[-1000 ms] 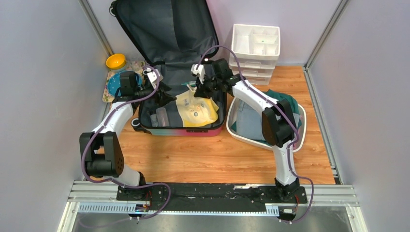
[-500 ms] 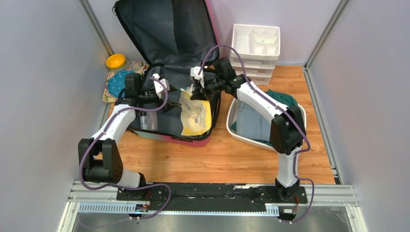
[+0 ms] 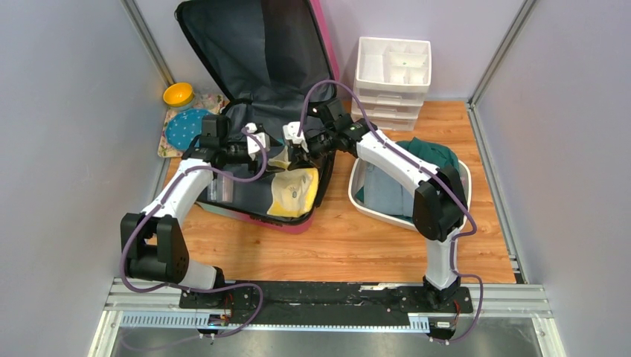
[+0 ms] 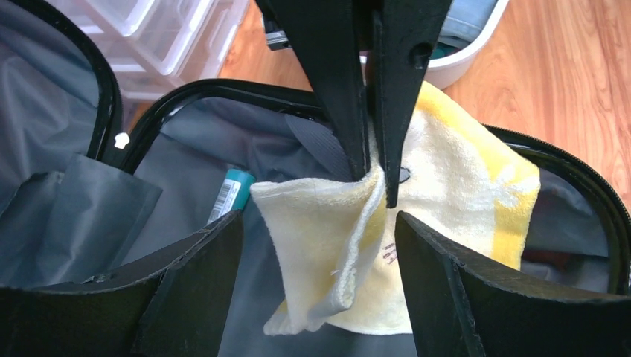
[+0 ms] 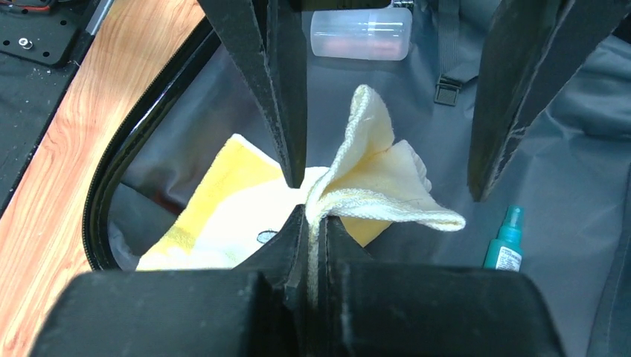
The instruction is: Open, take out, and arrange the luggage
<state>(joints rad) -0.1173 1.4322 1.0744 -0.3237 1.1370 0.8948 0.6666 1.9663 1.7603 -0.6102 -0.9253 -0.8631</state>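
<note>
Between shut jaws of right gripper (image 5: pixel 309 216): yellow towel (image 5: pixel 223 201), pinched above open luggage (image 3: pixel 253 59). Opposite, left gripper (image 4: pixel 316 223) wide open, empty, straddling hanging fold. Take-out step; next probably left closes, right lets go.

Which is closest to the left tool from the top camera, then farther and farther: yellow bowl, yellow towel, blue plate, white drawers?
1. The yellow towel, at the left tool, inside the luggage.
2. The blue plate, left side.
3. The yellow bowl, back left corner.
4. The white drawers, back right.
</note>
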